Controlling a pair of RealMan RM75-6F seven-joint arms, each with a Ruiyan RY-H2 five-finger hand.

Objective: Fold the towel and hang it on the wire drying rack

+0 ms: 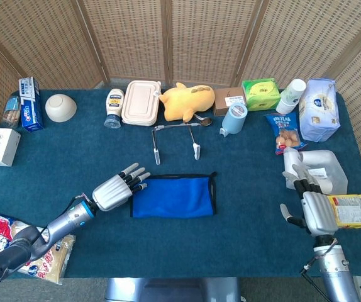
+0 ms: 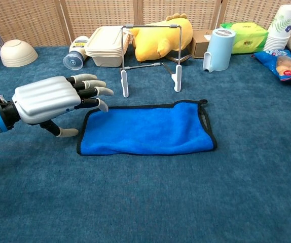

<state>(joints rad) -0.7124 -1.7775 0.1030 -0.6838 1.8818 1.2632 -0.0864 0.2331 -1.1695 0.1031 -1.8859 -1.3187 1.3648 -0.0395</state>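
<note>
A blue towel (image 1: 174, 196) (image 2: 146, 128) with black trim lies folded flat on the blue table, its hanging loop at the right end. The wire drying rack (image 1: 175, 138) (image 2: 150, 58) stands upright just behind it. My left hand (image 1: 119, 189) (image 2: 54, 99) hovers palm down at the towel's left edge, fingers spread and holding nothing; the fingertips reach over the towel's far-left corner. My right hand (image 1: 316, 211) sits open far off at the table's right side, beside a yellow box, and does not show in the chest view.
Behind the rack sit a yellow plush toy (image 1: 187, 101), a lidded beige container (image 1: 140, 102), a mayonnaise bottle (image 1: 114, 107), a pale blue jug (image 2: 218, 49) and a bowl (image 1: 60, 107). Snack bags (image 1: 286, 138) and a yellow box (image 1: 349, 211) crowd the right edge; packets (image 1: 48, 255) lie front left.
</note>
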